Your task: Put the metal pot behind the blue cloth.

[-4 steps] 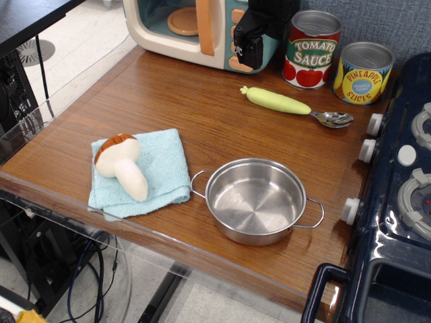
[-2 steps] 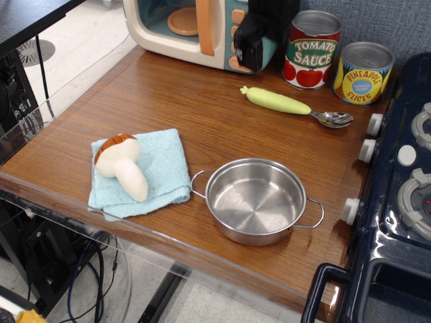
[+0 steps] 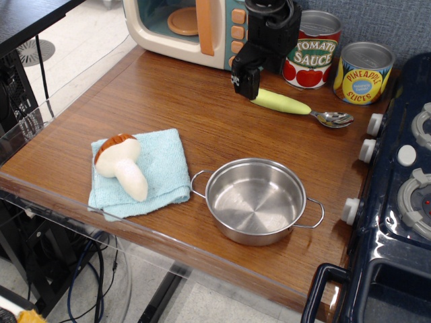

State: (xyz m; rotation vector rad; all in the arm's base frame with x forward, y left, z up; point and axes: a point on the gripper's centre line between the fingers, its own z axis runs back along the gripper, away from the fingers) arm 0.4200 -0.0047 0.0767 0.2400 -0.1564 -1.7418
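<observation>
The gripper (image 3: 246, 82) hangs at the table's twelve o'clock edge, over the green end of a spoon (image 3: 296, 106); whether its jaws are open cannot be told. The metal pot (image 3: 256, 200) sits at five o'clock, just beside the blue cloth (image 3: 161, 168), which carries a plush mushroom (image 3: 122, 163).

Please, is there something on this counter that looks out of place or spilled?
Nothing is spilled or damaged. One oddity: a plush mushroom lies on its side on the blue cloth. The metal pot stands upright and empty beside the cloth.
</observation>
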